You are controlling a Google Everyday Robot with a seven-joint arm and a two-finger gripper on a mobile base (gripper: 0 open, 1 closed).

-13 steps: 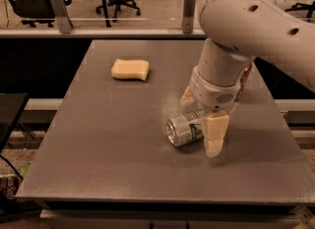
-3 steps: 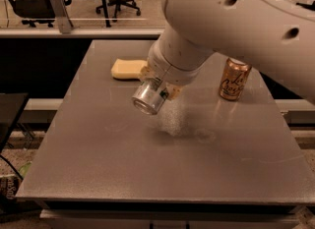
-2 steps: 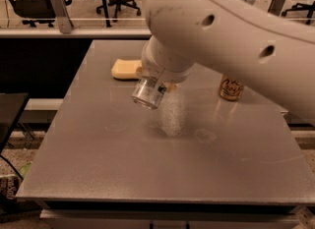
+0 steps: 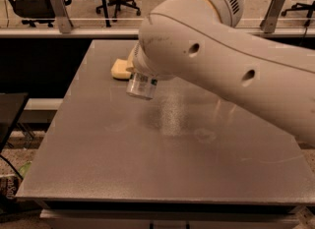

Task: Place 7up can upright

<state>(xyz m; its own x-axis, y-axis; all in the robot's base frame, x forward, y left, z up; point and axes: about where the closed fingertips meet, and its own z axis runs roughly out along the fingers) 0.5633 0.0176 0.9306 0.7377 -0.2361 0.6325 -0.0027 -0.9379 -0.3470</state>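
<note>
Though lettering unreadable, 7up can hangs tilted above table — gripper, hidden under arm, holding it.

We look through one camera set high off the near edge of the table, facing down across it toward the office chairs behind. It sits close to the arm, which fills the upper right, with the gripper left of centre over the table.
</note>
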